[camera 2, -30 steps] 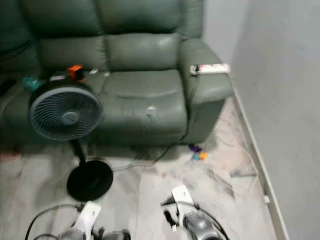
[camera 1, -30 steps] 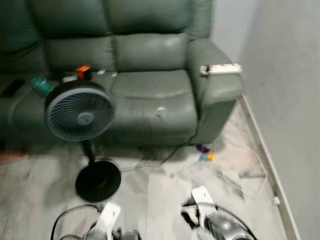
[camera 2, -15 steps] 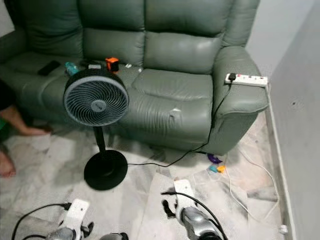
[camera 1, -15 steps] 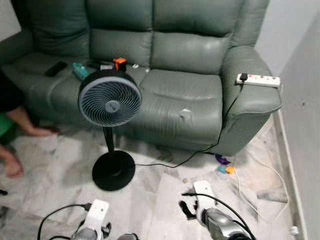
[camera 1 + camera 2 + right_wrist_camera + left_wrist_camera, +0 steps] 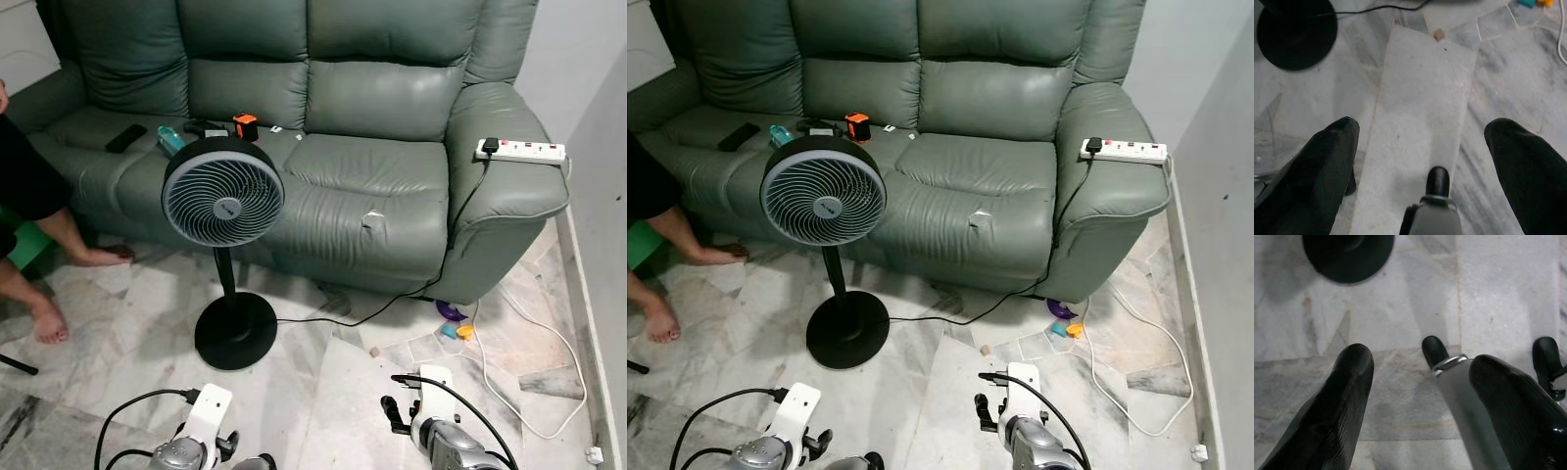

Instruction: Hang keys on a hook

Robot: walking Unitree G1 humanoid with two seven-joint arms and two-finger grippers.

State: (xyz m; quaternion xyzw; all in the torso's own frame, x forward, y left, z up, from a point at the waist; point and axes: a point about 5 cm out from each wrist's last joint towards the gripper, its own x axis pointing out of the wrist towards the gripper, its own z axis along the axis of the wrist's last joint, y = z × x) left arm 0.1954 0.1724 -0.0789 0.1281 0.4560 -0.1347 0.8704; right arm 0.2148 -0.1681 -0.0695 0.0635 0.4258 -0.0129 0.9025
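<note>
A standing fan (image 5: 222, 190) bears a hub logo, seemingly unreadable, before the sofa (image 5: 392, 127).

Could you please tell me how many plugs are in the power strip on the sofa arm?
1: a black plug sits at the end of the power strip nearest the seat cushions, on the sofa arm. The other sockets look unused.

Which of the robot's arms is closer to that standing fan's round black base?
Left. The left gripper hangs low just short of the fan base. The right gripper hangs further off to the base's right side.
</note>
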